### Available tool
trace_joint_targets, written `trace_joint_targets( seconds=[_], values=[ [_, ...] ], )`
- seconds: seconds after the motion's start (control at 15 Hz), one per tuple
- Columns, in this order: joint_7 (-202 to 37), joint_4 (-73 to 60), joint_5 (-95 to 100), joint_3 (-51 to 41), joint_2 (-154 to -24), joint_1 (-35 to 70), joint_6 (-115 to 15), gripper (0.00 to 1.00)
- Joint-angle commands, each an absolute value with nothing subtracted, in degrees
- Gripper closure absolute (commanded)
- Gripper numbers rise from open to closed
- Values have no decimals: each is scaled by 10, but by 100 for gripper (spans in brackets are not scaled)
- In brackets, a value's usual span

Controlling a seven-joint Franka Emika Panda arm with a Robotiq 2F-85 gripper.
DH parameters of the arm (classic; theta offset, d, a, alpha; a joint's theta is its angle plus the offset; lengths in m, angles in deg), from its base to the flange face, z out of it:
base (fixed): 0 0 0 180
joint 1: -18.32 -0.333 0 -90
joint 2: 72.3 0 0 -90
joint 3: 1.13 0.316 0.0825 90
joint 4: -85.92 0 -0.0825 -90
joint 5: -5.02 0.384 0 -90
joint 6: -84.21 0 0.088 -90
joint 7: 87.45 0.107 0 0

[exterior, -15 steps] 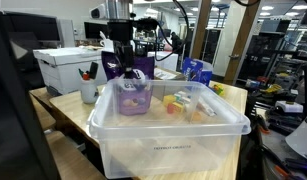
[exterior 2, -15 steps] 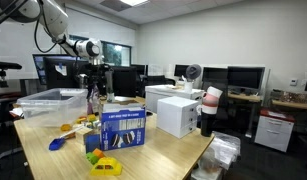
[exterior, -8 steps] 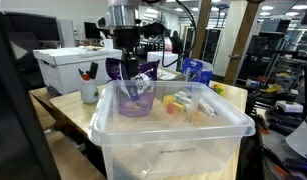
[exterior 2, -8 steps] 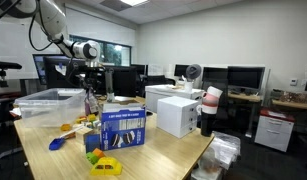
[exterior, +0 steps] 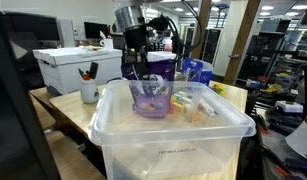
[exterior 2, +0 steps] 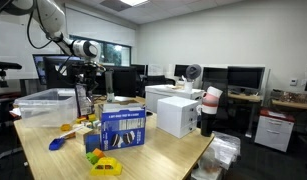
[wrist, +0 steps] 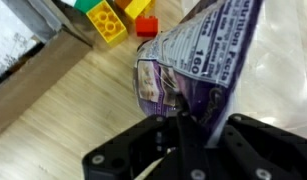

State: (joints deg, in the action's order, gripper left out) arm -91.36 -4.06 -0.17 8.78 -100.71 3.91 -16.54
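Observation:
My gripper (exterior: 143, 70) reaches down beside a clear plastic bin (exterior: 168, 150) and is shut on the top edge of a purple snack bag (exterior: 151, 95). In the wrist view the bag (wrist: 198, 50) shows its white nutrition label. Its crumpled edge is pinched between the black fingers of the gripper (wrist: 198, 120). The bag hangs beside the bin, above the wooden table (wrist: 63, 110). In an exterior view the arm's gripper (exterior 2: 85, 85) stands beside the bin (exterior 2: 48, 102) at the far left.
Yellow, green and red toy blocks (wrist: 115, 18) lie on the table beside the bag. A white box (exterior: 68, 65), a cup of pens (exterior: 89, 90) and a blue box (exterior: 196, 70) stand around the bin. A blue carton (exterior 2: 123, 127) and another white box (exterior 2: 178, 112) sit further along the table.
The jaws have closed on the purple bag. The arm and the bag have shifted to the right beside the bin in an exterior view.

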Motion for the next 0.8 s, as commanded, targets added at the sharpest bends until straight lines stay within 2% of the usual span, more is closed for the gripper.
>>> trace_joint_targets(
  seconds=[0.0,0.27,0.73],
  values=[
    [-825,-40,-4,72,-996,25,-103,95],
    [-734,-19,-1,60,-1003,15,-30,93],
    [-716,47,-12,52,-1012,16,28,93]
  ],
)
